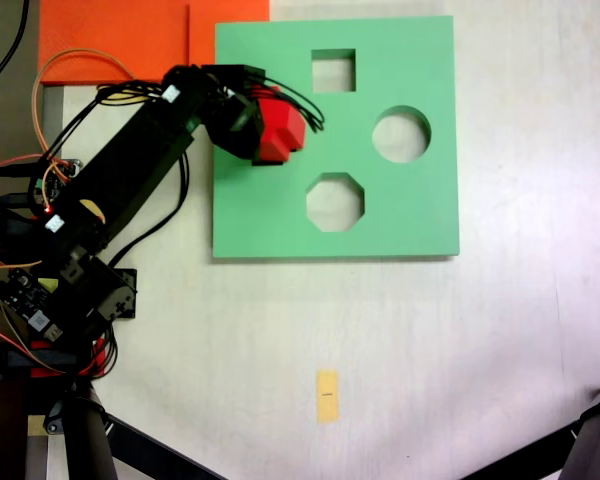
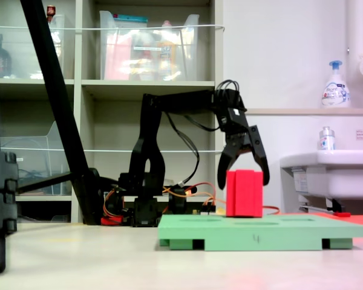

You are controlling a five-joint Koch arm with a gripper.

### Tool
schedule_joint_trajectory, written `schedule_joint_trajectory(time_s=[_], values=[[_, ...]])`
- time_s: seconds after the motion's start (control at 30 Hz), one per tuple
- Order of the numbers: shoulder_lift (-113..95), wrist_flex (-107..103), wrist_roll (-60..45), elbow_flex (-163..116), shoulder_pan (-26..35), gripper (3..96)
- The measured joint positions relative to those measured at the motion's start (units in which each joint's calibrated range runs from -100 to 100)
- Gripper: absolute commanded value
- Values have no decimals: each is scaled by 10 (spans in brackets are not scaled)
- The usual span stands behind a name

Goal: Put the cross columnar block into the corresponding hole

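Spread wide, the gripper [image 2: 243, 171] straddles the top of the cross columnar block [image 2: 244, 193] with a finger close to each side; whether it grips the block cannot be judged. That block is bright red foam, standing upright on the green board [image 1: 255, 215] near its left edge in the first exterior view; the corresponding hole lies hidden beneath it.

Single black Koch arm, base at the first exterior view's left, upper link rising steeply and forearm reaching roughly level toward the second exterior view's right. The wrist bends downward, so the pincer [image 2: 244, 175] points at the worktop. Its two black fingers [image 2: 261, 158] are spread apart, straddling the top of the cross columnar block [image 2: 244, 193]; contact cannot be judged.
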Motion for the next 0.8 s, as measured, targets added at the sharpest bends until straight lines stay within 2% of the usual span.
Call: schedule_joint_trajectory(time_s=[0.8], values=[[-12, -3, 17, -7, 14, 342]])
